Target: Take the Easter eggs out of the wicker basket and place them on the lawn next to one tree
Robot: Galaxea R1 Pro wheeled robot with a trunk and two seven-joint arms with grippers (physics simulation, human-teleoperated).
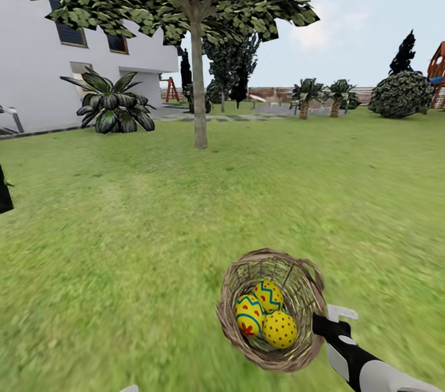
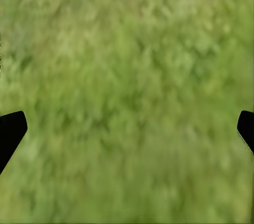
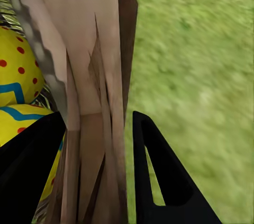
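Observation:
The wicker basket (image 1: 300, 284) hangs low over the lawn (image 1: 123, 225), tipped so its mouth faces me. My right gripper (image 1: 321, 321) is shut on its braided rim. Three yellow Easter eggs lie inside: one with blue zigzags (image 1: 267, 295), one with a blue band (image 1: 248, 315), one with red dots (image 1: 280, 329). In the right wrist view the gripper (image 3: 98, 171) pinches the basket wall (image 3: 90, 49), with a dotted egg (image 3: 13, 70) and a banded egg (image 3: 21, 121) beside one finger. A grey-trunked tree (image 1: 199, 89) stands ahead. My left gripper (image 2: 127, 134) is open over bare grass.
A white house (image 1: 37, 70) with a broad-leaved bush (image 1: 114, 104) stands at the left. Short palms (image 1: 306, 98), a round dark bush (image 1: 402, 94), dark conifers (image 1: 233, 67) and a fence (image 1: 272, 94) line the far side. Open grass lies between me and the tree.

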